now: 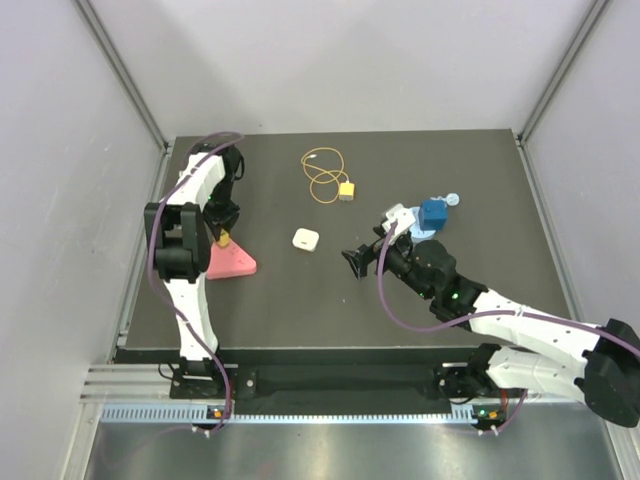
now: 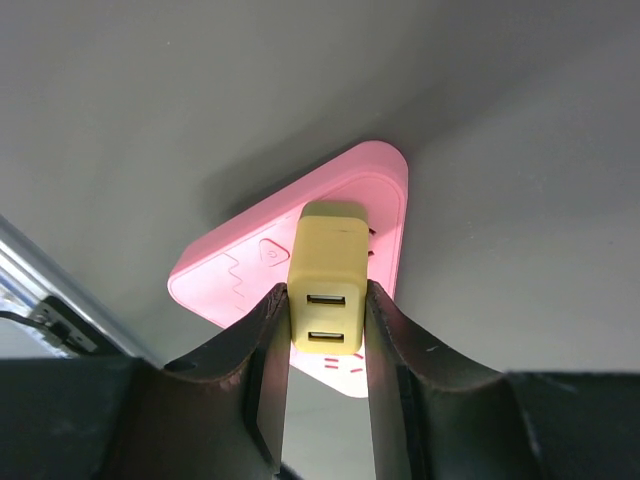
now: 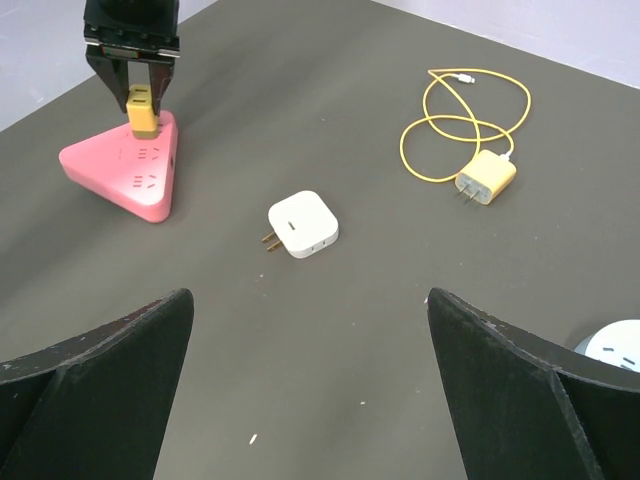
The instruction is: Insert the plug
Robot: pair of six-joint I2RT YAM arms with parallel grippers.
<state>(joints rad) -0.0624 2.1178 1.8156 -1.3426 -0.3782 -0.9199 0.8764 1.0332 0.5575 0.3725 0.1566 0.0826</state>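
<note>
The left gripper (image 2: 325, 296) is clamped on a yellow two-port USB charger (image 2: 330, 240) standing on the pink triangular power strip (image 2: 240, 270), and this is the plug to insert. We therefore judge its insertion begun. The right gripper (image 3: 308, 300) gapes empty. The charger's prongs are hidden, so we cannot tell whether it is seated.

White square charger (image 1: 305, 239) lying mid-table, dark matte tabletop (image 1: 300, 305), blue block (image 1: 433, 214) on pale-blue round piece, right side.
</note>
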